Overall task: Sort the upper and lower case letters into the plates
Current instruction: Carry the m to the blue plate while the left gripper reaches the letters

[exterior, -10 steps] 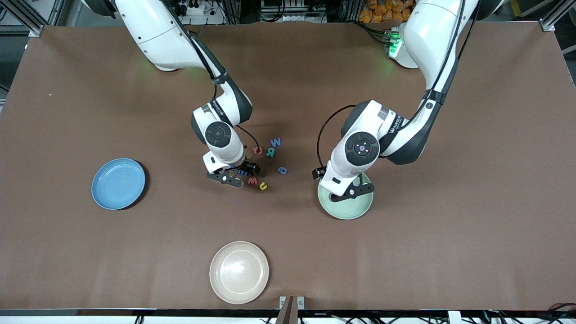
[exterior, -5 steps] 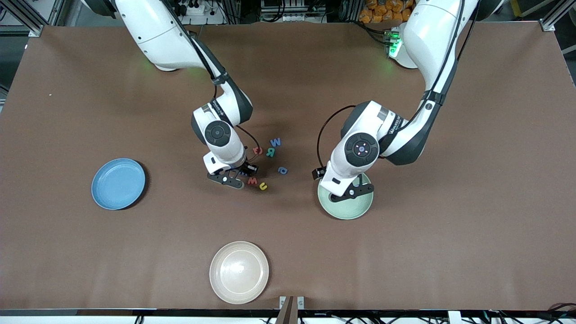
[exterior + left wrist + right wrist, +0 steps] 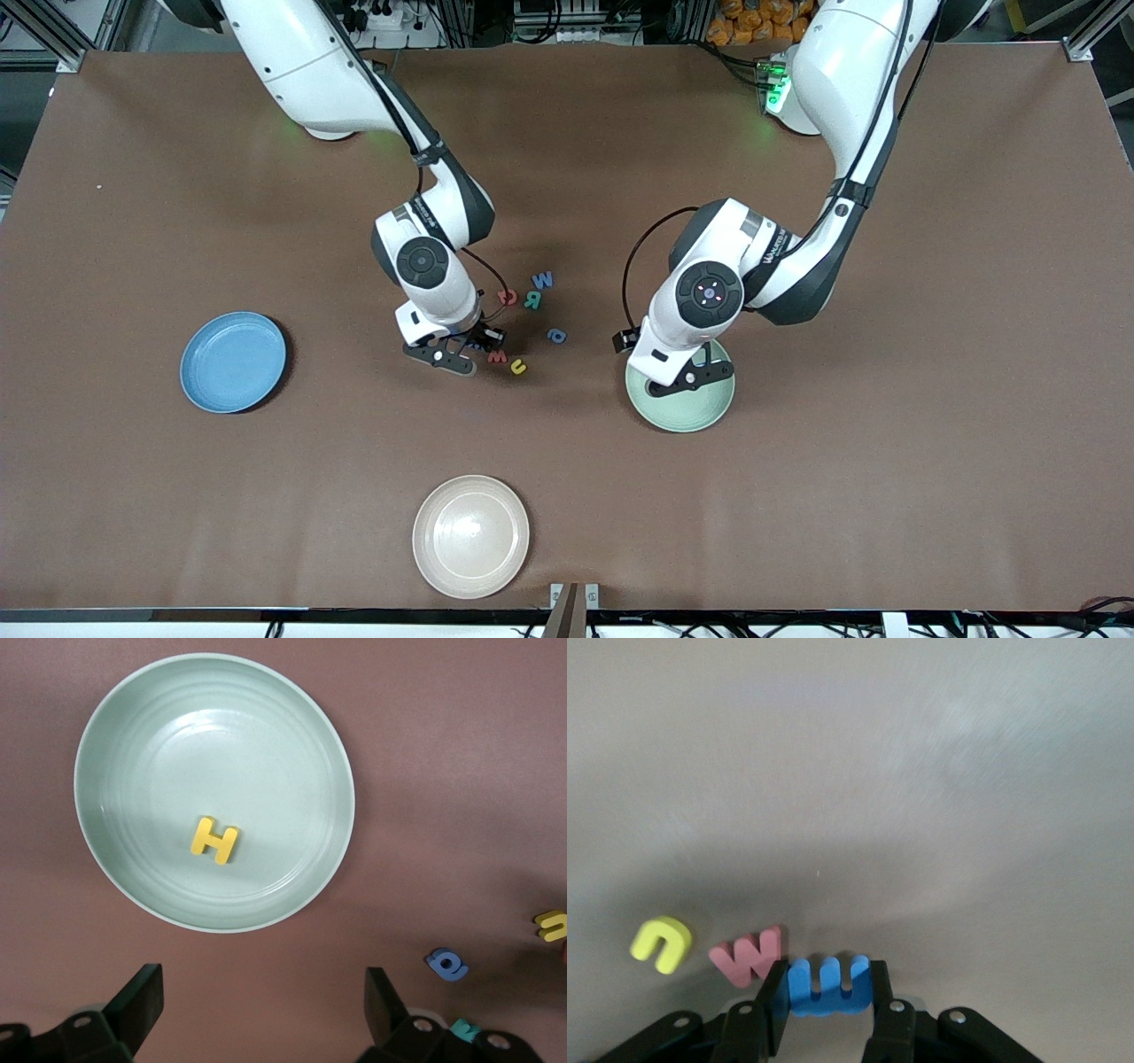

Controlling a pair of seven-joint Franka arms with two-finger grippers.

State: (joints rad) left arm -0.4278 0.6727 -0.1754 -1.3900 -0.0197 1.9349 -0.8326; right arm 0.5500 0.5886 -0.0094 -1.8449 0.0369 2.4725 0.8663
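Note:
My right gripper [image 3: 477, 344] is shut on a blue three-pronged letter [image 3: 828, 985], low at the table among the loose letters. A red w [image 3: 497, 356] and a yellow u [image 3: 518, 366] lie beside it; both show in the right wrist view, the w [image 3: 749, 957] and the u [image 3: 660, 943]. A red C [image 3: 507, 297], a teal R [image 3: 532, 299], a blue W [image 3: 542, 280] and a small blue letter [image 3: 556, 335] lie nearby. My left gripper [image 3: 689, 379] is open and empty over the mint plate [image 3: 682, 424], which holds a yellow H [image 3: 214, 840]. The blue plate [image 3: 233, 361] is empty.
A cream plate [image 3: 470, 536] sits near the table's front edge, nearer the camera than the letters. The blue plate lies toward the right arm's end of the table, the mint plate toward the left arm's end.
My right hand has shifted slightly toward the table's front edge with the blue letter between its fingers. The left arm has barely moved.

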